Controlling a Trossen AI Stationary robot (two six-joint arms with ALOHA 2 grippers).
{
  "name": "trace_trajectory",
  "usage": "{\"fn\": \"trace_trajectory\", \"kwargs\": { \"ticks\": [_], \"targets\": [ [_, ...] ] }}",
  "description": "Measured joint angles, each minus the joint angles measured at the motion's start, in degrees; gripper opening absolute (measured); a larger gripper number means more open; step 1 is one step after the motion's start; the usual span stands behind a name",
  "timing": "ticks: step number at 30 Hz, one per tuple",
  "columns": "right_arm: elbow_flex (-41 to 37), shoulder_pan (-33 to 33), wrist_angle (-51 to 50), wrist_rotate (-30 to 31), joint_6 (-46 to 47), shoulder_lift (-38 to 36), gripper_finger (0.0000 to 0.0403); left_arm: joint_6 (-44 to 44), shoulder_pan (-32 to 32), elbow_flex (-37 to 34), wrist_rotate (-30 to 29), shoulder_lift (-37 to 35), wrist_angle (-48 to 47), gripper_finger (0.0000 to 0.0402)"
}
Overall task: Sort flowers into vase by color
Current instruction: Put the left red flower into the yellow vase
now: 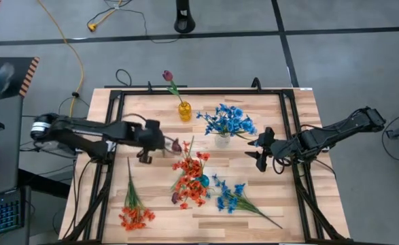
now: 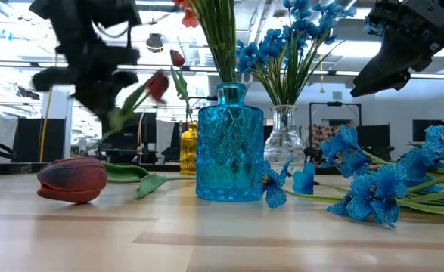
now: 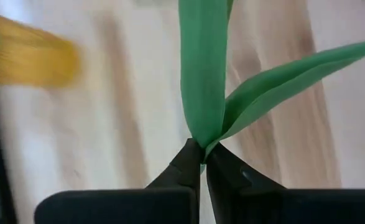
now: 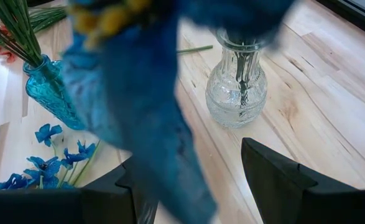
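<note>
Now the maroon tulip [image 1: 176,144] is pinched tight by the left gripper [image 3: 202,163] and should be carried slowly to the yellow vase [image 1: 185,111].

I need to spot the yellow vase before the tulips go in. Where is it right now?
In the high view, the yellow vase stands at the table's far edge, left of the clear vase of blue flowers, with one maroon tulip in it.

No legible text, label, brand, number or sign anywhere.
</note>
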Motion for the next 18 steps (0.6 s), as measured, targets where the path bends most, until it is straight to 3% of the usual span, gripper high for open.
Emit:
{"fn": "trace_trajectory", "kwargs": {
  "ticks": [7,18],
  "targets": [
    [0.0,0.0,0.0,0.0,0.0,0.0,0.024,-5.5,5.4,0.0,0.2,-7.3,19.1,0.0],
    [0.0,0.0,0.0,0.0,0.0,0.0,0.024,-7.5,10.6,0.1,4.6,-7.8,41.1,0.0]
  ]
}}
